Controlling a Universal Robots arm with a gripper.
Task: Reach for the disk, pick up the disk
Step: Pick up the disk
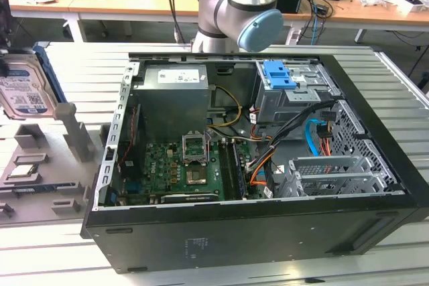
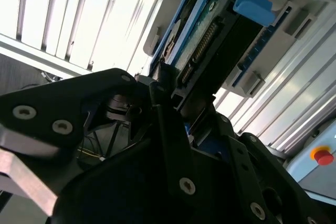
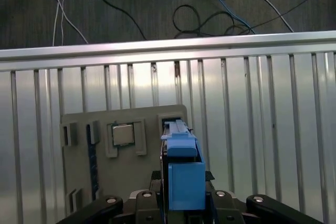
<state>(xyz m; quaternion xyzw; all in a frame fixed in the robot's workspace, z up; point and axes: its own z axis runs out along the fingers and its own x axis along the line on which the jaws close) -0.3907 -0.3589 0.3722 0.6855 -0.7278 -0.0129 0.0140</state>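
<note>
From my station, the exterior view has the disk (image 1: 25, 90) at that view's far left. It hangs on edge above the grey holder tray (image 1: 47, 189), leaning a little, with its blue-and-white label turned toward the camera. The tray lies on the slatted metal table (image 1: 375, 259), just beside the open computer case (image 1: 255, 239). The arm (image 1: 234, 5) rises behind the case and reaches off toward the exterior view's left.

In the first wrist view I am looking straight down the disk's upper edge. Its blue rail (image 3: 184, 150) runs up the middle of the frame and the pincer (image 3: 185, 178) straddles it, with black pincer parts close on both sides. The same tray lies beyond, with a small square chip (image 3: 124, 134) seated in one of its pockets, apart from the disk. Past the table edge, loose cables (image 3: 210, 17) trail on the dark floor.

The second wrist view shows the disk (image 2: 210, 40) edge-on, blue frame around its dark side, and the pincer body seems to meet its lower corner. The pincer is clamped on the disk. The disk's foot is clear of the tray.
</note>
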